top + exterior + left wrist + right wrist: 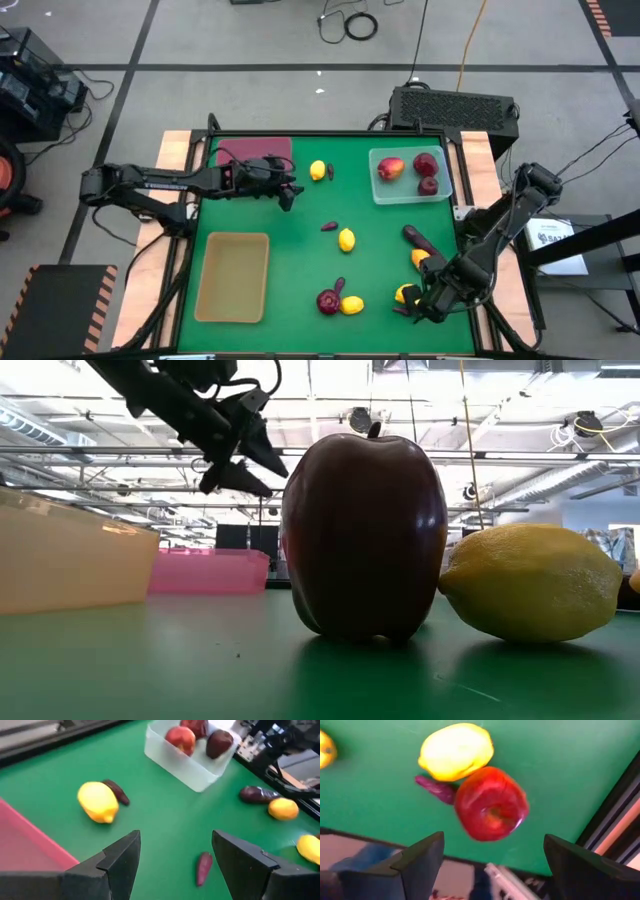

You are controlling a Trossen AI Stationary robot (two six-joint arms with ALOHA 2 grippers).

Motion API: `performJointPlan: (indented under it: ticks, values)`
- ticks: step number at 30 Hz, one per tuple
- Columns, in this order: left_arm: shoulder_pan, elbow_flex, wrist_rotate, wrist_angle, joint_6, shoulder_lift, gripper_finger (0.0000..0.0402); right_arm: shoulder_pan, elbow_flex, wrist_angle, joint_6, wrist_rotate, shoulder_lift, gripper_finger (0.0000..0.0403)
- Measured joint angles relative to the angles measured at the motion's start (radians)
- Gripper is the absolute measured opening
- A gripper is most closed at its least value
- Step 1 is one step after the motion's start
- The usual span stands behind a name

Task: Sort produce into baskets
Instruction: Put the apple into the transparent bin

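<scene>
Apples sit in the clear tray, three of them. Left gripper hangs just beside the maroon tray, fingers partly open, empty. Right gripper hovers far below the clear tray, wide open over an apple and lemon. No writing legible.

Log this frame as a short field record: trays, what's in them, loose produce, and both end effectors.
Clear tray: three apples inside
Maroon tray: no produce seen in it
Tan tray: no produce seen in it
Loose on green table: lemons, purple vegetables, two apples
Left end effector: partly open, holding nothing, raised beside the maroon tray
Right end effector: open, holding nothing, near the table's right front edge, by an apple and a lemon
</scene>
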Motion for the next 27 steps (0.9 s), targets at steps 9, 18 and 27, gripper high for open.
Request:
performJointPlan:
  ticks: [9, 18, 27]
  values:
    - [0.0, 0.0, 0.014, 0.011, 0.0, 0.032, 0.0254, -0.003, 0.0, -0.013, -0.24, 0.003, 0.077, 0.0331]
    - [0.0, 0.0, 0.016, 0.011, 0.0, 0.032, 0.0254, -0.007, 0.0, 0.012, -0.342, 0.028, 0.078, 0.0331]
    - [0.0, 0.0, 0.016, 0.01, 0.0, 0.032, 0.0254, -0.008, -0.084, 0.142, -0.322, 0.023, 0.08, 0.0331]
